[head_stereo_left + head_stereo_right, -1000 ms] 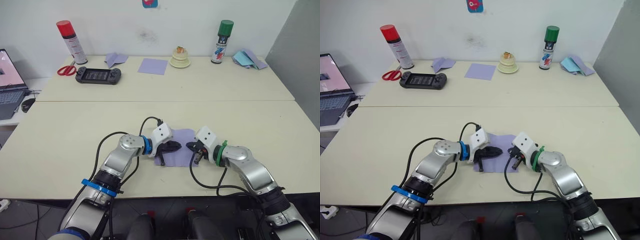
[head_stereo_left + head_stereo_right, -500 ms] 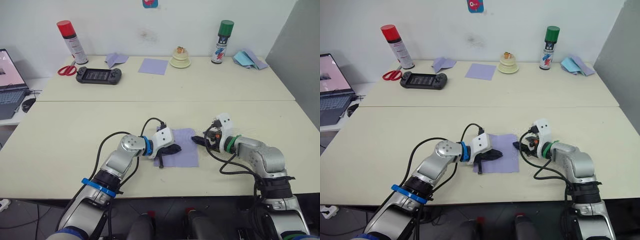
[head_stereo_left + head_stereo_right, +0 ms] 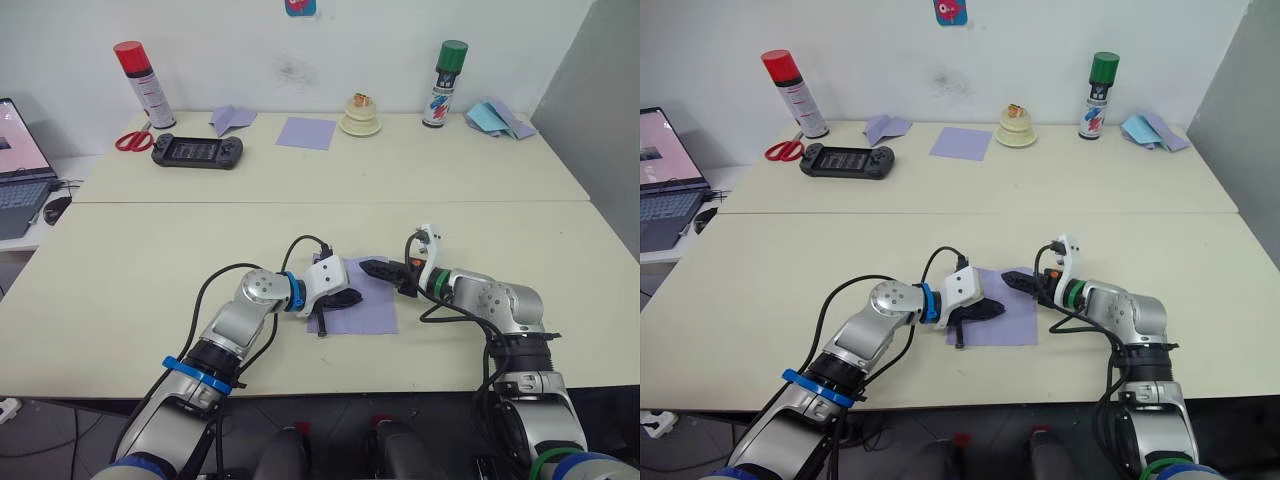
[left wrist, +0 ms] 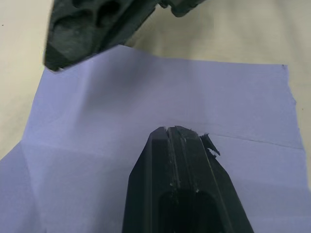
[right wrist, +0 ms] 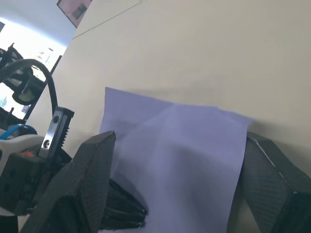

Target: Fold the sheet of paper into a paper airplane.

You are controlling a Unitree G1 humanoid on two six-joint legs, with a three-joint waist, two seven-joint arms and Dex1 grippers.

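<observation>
The sheet of paper (image 3: 368,308) lies flat near the table's front edge, lavender with crease lines. My left gripper (image 3: 348,297) is shut, its tip pressing on the sheet's left half; the left wrist view shows the closed fingertips (image 4: 173,132) resting by a crease. My right gripper (image 3: 388,275) is open at the sheet's far right corner. In the right wrist view its fingers (image 5: 95,165) stand wide apart with the paper's edge (image 5: 184,126) between them, gripping nothing. The paper airplane is out of view.
Along the back stand a red spray can (image 3: 140,85), scissors (image 3: 132,140), a black game console (image 3: 197,151), a folded lavender piece (image 3: 232,118), a smooth lavender square (image 3: 306,132), a cream dish (image 3: 360,120), a green spray can (image 3: 443,85) and light-blue papers (image 3: 492,116). A laptop (image 3: 15,170) sits far left.
My right gripper has opened and swung from the sheet's right edge out and round to its far right corner. The sheet lies much as before. The left gripper stayed put.
</observation>
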